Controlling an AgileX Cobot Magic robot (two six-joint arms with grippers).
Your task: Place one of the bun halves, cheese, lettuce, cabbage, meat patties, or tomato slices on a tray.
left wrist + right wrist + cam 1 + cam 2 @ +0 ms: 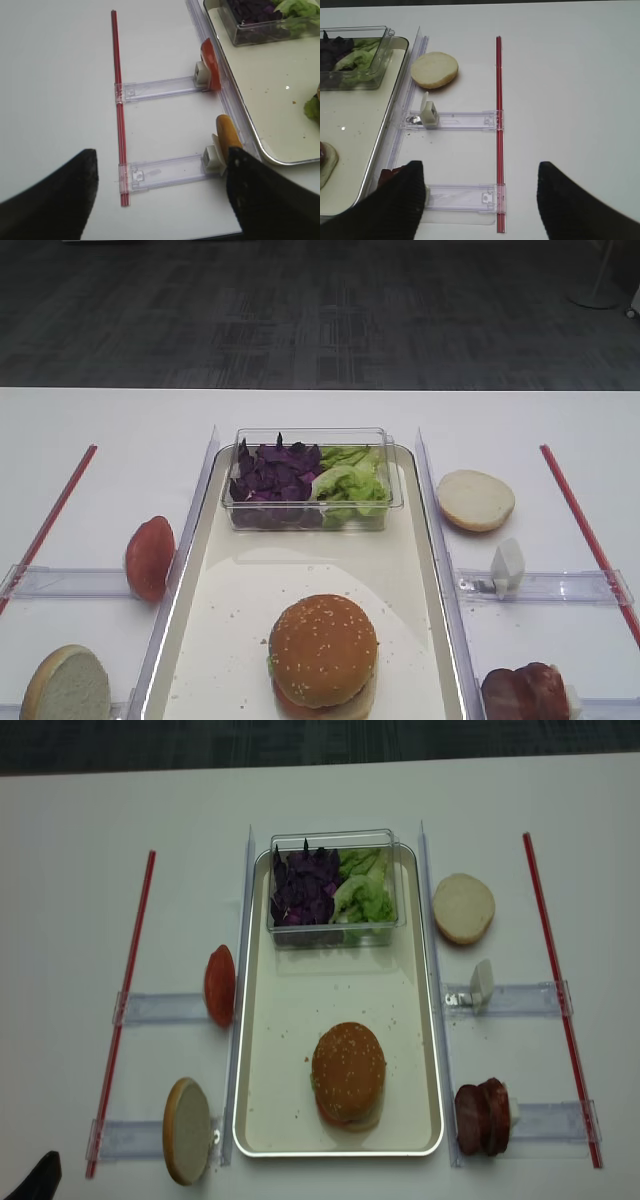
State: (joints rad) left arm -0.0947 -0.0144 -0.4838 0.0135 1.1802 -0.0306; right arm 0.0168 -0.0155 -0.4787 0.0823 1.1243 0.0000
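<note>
Going left to right, the left gripper [160, 200] shows only as two dark, blurred fingers spread wide and empty, above a bun standing on edge [227, 136]. On the tray [290, 1120] a seeded bun top [348, 1065] caps a stack whose lower layers are mostly hidden. The right gripper [480, 200] hangs likewise wide apart, empty, its left finger covering part of the meat patties [483, 1116].

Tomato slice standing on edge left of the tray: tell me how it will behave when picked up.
The tomato slice stands on edge against a clear holder, so it will probably tip flat if nudged sideways. Its thin disc shape suggests it is light and may flex. Its glossy red face hints it could slip.
</note>
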